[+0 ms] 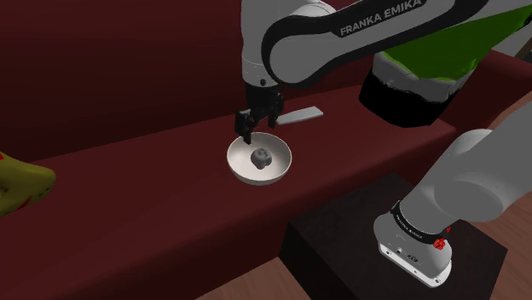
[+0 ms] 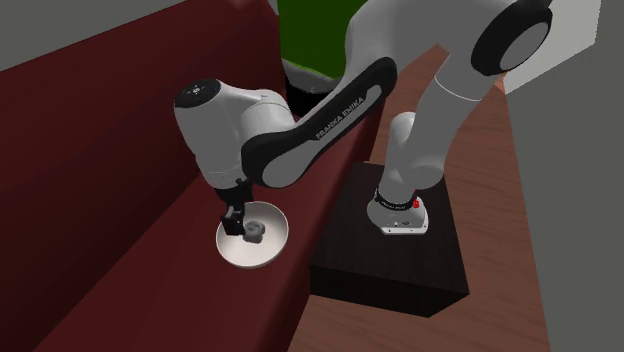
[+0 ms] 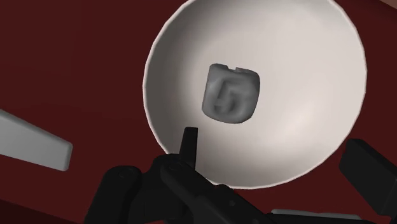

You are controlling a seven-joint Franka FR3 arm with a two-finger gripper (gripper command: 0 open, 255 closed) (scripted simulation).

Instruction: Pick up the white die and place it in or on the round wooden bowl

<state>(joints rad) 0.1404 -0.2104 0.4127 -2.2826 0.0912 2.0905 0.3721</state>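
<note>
– Grey, that die (image 1: 261, 157), though the task calls it white. Where does it lie?

– In the bowl (image 1: 277, 170), near the middle of its floor. In the wrist view the face turned up bears a mark like a 5. The bowl is drawn plain off-white, and no wood grain shows on it.

– And the gripper (image 1: 254, 129)?

– It hangs over the bowl's far rim in the shoulder view, pointing down. The jaws stand wide. In the wrist view one finger (image 3: 188, 145) sits over the rim and the other is out past the bowl's edge on the opposite side. The die lies below them, apart from both and not clasped.

– Do the tips touch the bowl?

– I cannot tell. In the shoulder view they look very close to the rim, but the angle hides whether there is a gap.

– What is the bowl standing on?

– A long dark red seat (image 1: 128, 213), with a backrest (image 1: 111, 77) of the same red rising behind it.

– What else is on the seat?

– A flat grey slab (image 1: 298, 114) lies just beyond the bowl, at the foot of the backrest, near the bowl but apart from it. A yellow-and-red thing (image 1: 17, 183) pokes in at the shoulder view's left edge, well apart from the bowl. A green thing (image 1: 426, 64) shows behind the arm (image 1: 341, 34).

– And the stand (image 1: 341, 247)?

– It is a dark box on a wood floor (image 2: 500, 200), set against the seat's front edge, near the bowl.
</note>
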